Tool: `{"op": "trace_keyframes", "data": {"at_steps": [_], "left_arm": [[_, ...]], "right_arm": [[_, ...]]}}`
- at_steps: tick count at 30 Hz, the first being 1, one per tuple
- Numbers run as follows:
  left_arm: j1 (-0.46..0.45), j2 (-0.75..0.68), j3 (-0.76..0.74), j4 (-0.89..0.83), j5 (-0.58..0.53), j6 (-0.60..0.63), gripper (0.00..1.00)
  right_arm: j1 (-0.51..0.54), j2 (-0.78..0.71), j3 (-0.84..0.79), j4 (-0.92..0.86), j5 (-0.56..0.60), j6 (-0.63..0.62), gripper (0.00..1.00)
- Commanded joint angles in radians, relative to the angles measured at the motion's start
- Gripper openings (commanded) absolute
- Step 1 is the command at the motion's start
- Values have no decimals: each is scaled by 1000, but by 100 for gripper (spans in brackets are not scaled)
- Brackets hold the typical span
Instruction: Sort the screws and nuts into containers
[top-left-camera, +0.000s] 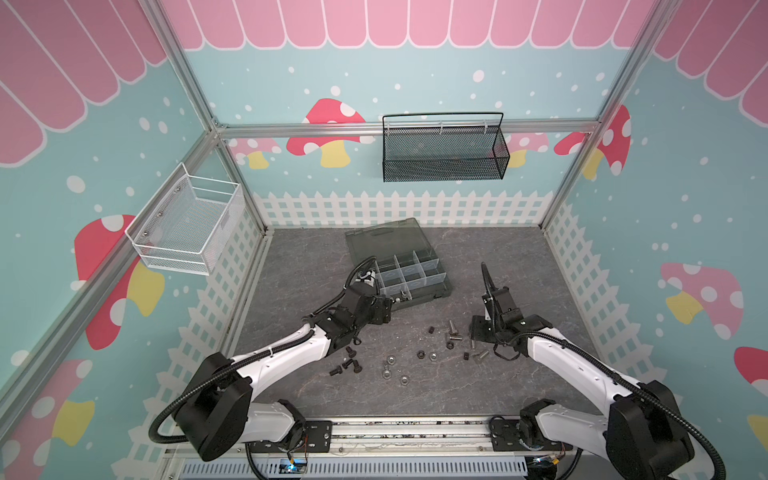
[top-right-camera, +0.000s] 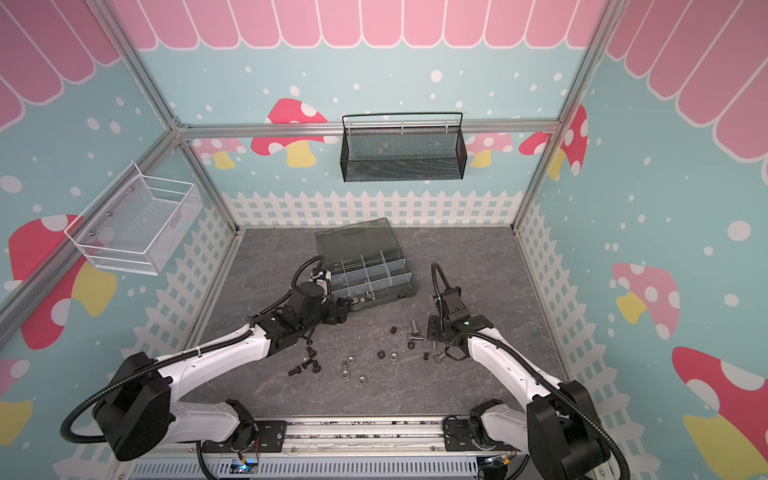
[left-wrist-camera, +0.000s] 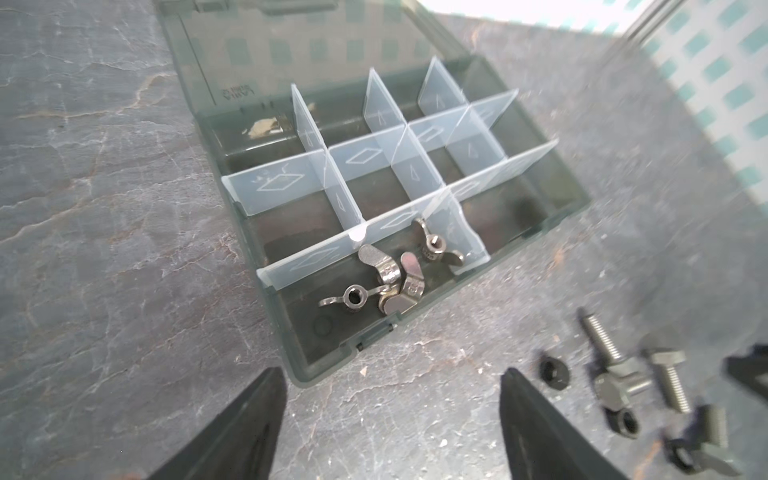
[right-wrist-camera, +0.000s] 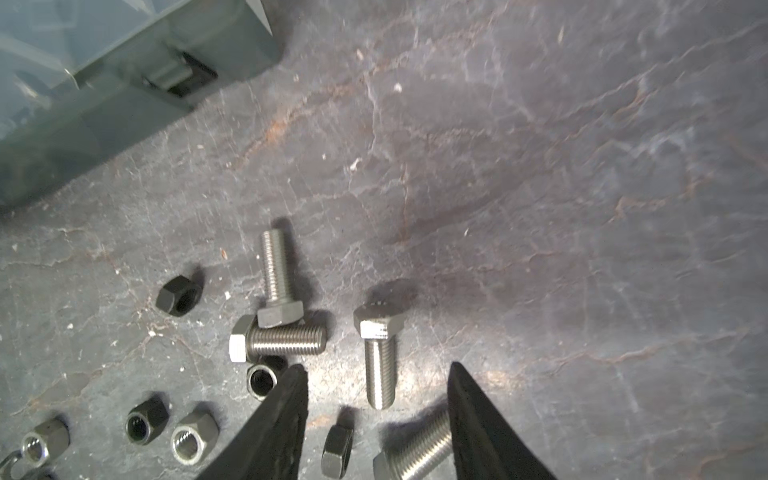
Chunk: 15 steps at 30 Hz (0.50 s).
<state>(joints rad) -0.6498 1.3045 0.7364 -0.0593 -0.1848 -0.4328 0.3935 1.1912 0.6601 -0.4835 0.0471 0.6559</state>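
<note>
Your left gripper (left-wrist-camera: 390, 374) stands wide and empty before the container (left-wrist-camera: 299, 324) holding wing nuts (left-wrist-camera: 390, 282). Your right gripper (right-wrist-camera: 378, 368) straddles a silver screw (right-wrist-camera: 380, 353), jaws half apart, apparently not touching it.

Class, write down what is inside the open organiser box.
Silver wing nuts lie together in one latch-side compartment of the organiser box. The other compartments look empty, bar a pale scrap in one by the lid. Dividers hide parts of some floors.
</note>
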Motion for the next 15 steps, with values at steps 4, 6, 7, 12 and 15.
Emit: {"op": "trace_keyframes", "data": {"at_steps": [4, 6, 7, 12, 15], "left_arm": [[6, -96, -84, 122, -50, -62, 91], [6, -114, -97, 122, -53, -70, 92], [6, -120, -101, 121, -57, -73, 92], [7, -150, -126, 129, -67, -95, 92], [7, -165, -138, 127, -80, -105, 93]], "right_arm": [[13, 60, -14, -36, -21, -2, 49], [13, 87, -11, -32, -18, -6, 46], [13, 99, -10, -29, -18, -8, 46], [13, 157, -4, -12, -12, -22, 43], [15, 186, -4, -9, -12, -28, 42]]}}
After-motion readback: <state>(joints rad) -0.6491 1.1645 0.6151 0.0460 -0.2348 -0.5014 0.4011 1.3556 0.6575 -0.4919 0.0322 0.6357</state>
